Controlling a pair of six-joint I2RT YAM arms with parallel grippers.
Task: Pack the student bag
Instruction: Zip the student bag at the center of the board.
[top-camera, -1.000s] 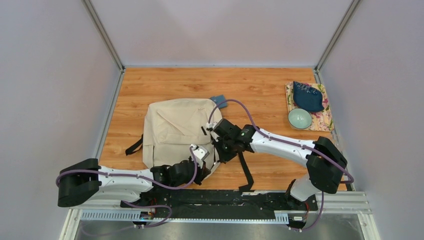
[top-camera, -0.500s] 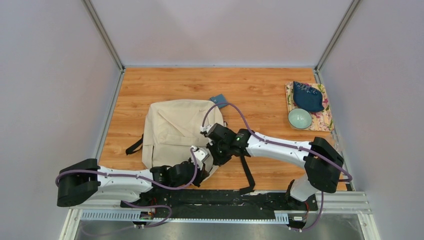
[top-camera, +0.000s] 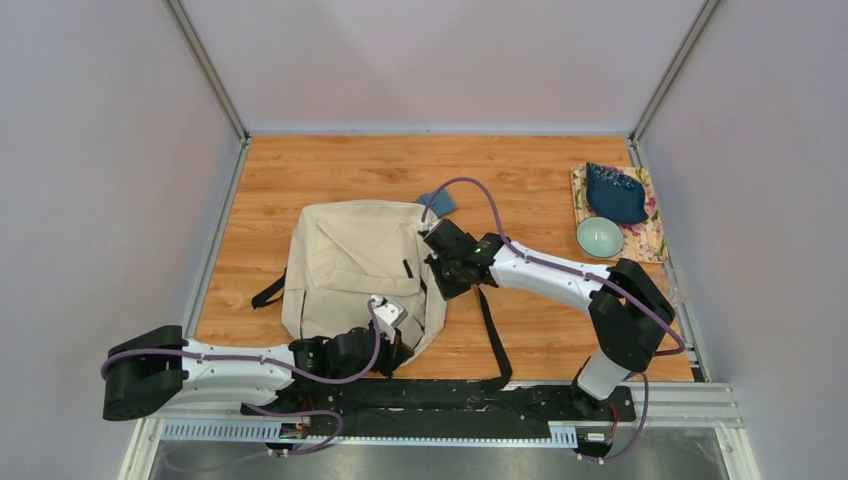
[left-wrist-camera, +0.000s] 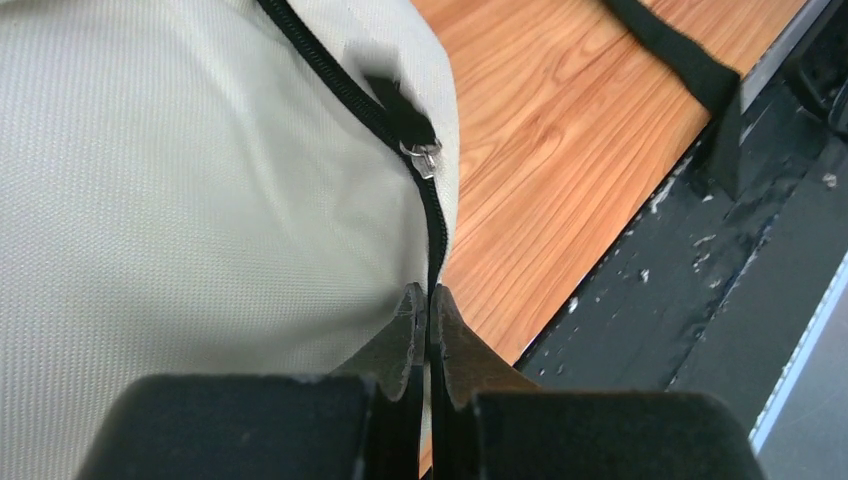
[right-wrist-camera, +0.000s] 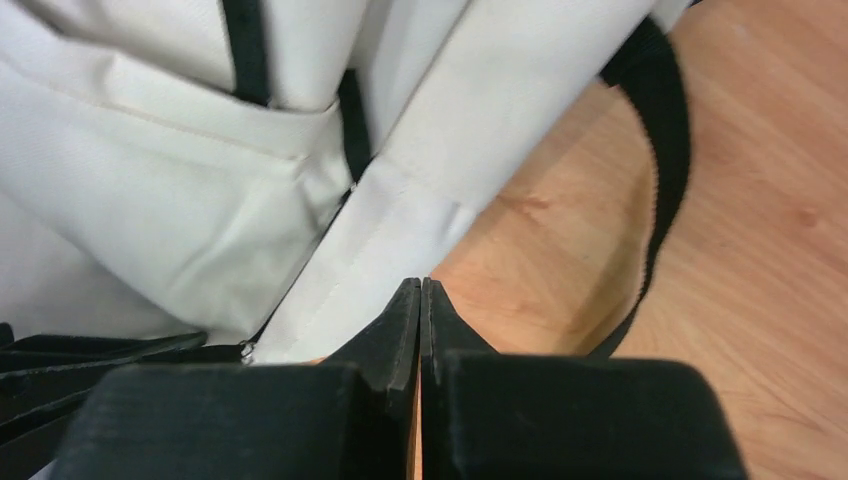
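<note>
The student bag (top-camera: 350, 255) is a beige canvas backpack lying flat mid-table, its black zipper (left-wrist-camera: 350, 95) closed with the pull (left-wrist-camera: 424, 157) near the corner. My left gripper (top-camera: 392, 338) sits at the bag's near right corner. In the left wrist view it (left-wrist-camera: 427, 292) is shut, and the bag's zipper seam runs in between its tips. My right gripper (top-camera: 441, 282) is at the bag's right edge. In the right wrist view it (right-wrist-camera: 420, 285) is shut and empty over bare wood, just beside the bag's side panel (right-wrist-camera: 400, 210).
A black strap (top-camera: 492, 330) trails from the bag to the table's near edge. A small teal wallet (top-camera: 437, 201) lies at the bag's far right corner. A floral mat (top-camera: 650, 240) at the far right holds a blue cloth (top-camera: 615, 193) and a pale green bowl (top-camera: 600, 237).
My right gripper moved away from me along the bag's right edge. My left arm drew back to the left, and the bag's near corner shifted slightly with it.
</note>
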